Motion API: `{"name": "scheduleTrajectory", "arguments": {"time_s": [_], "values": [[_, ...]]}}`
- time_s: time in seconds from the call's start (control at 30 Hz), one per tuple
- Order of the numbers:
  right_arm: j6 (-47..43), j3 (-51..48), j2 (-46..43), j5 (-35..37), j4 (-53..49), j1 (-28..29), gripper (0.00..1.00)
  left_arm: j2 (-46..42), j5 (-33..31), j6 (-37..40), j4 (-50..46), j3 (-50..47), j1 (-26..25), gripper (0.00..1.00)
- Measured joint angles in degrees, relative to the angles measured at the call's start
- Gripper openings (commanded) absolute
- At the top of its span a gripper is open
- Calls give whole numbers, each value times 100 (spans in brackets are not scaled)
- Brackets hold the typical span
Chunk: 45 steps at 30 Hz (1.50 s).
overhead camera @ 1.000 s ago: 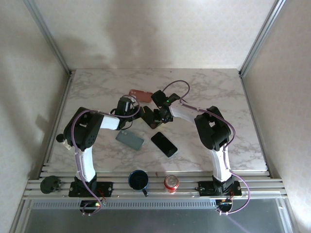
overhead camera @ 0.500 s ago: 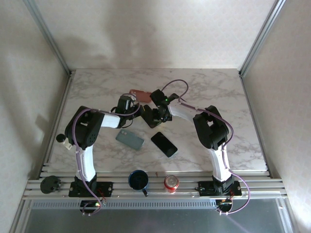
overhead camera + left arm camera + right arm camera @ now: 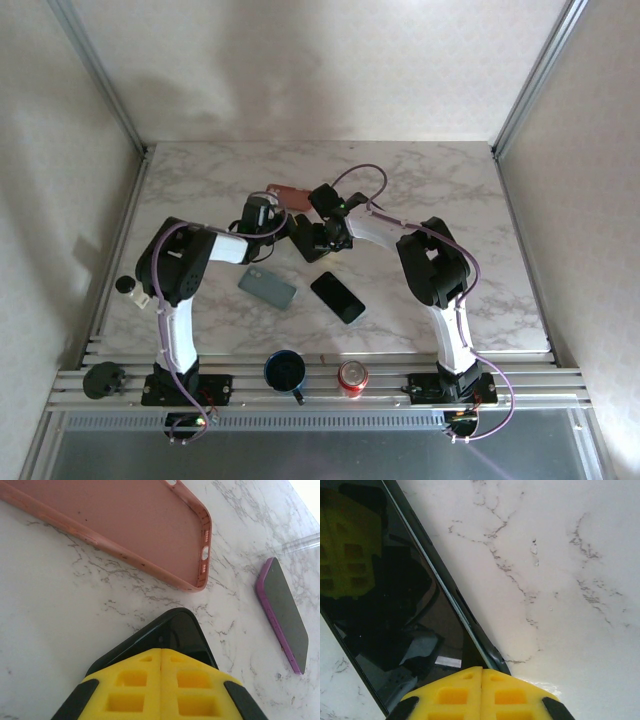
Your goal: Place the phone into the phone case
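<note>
In the top view the left end effector [image 3: 288,237] is reaching in over the middle of the marble table [image 3: 480,220]. The pink case [image 3: 290,193] is lying just beyond it, with its long axis running roughly left to right. The black phone [image 3: 306,248] is lying flat between the two arms, slanting from far left to near right, and the right end effector [image 3: 326,240] is standing at its other side. A second phone in a purple cover [image 3: 337,297] is lying nearer the bases and slanting the same way. A mug [image 3: 284,372] and a can [image 3: 352,377] are sitting on the near rail.

The left wrist camera is giving the detail the top view is blurring. The yellow fingers are pressed together with nothing between them, hanging over a rounded corner of the black phone; that corner is pointing toward the case's short end, with bare table between them, and the case is lying hollow side up.

The right wrist camera is showing the right fingers also pressed together and empty over the phone's long edge; the glass is facing up and mirroring the yellow fingers. I cannot tell whether either tip is touching the phone.
</note>
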Motion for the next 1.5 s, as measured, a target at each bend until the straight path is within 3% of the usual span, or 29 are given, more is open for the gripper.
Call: {"name": "scheduleTrajectory", "arguments": {"time_s": [0.7,1.0,1.5], "values": [[-2,7,11,9,-4,0,0,11,0,-2,26,-2,2,0],[2,-605,-415,-26,612,-20,0,20,-2,13,-42,52,2,0],[2,-645,-643,-1023,544,-7,0,125,-109,155,-188,282,-46,0]]}}
